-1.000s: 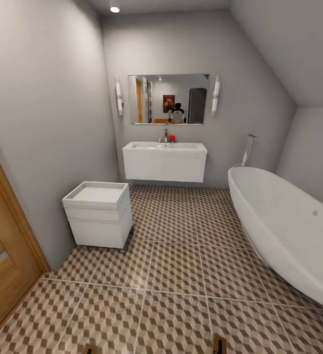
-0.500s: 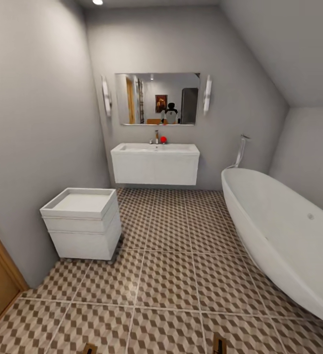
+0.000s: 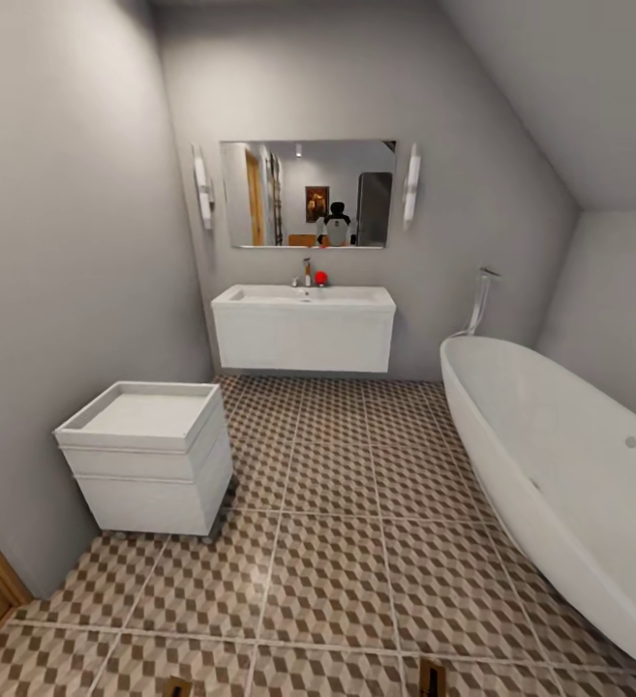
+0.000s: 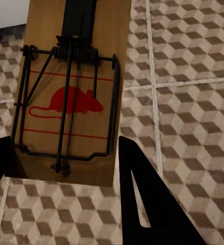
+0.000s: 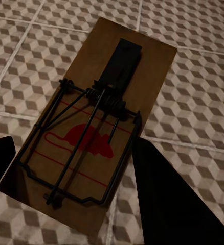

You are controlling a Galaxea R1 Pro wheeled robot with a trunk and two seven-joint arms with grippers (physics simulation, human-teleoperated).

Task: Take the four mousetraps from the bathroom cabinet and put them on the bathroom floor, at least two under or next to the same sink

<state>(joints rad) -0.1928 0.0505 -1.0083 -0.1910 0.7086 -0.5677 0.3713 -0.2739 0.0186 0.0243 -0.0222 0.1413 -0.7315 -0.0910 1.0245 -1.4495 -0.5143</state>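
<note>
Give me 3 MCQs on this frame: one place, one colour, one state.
1. Where does the sink stand?
A. under the mirror on the far wall
B. beside the door
C. inside the bathtub

2. What colour is the mouse print on the left gripper's mousetrap?
A. blue
B. red
C. green

3. What state is the right gripper's mousetrap in?
A. lying on the floor tiles
B. in a drawer
C. held between the fingers above the floor

Answers:
1. A: the basin hangs right below the mirror, left of the bathtub.
2. B: the print is red in the left wrist view.
3. C: the dark fingers flank the board, with the bathroom floor behind it.
</note>
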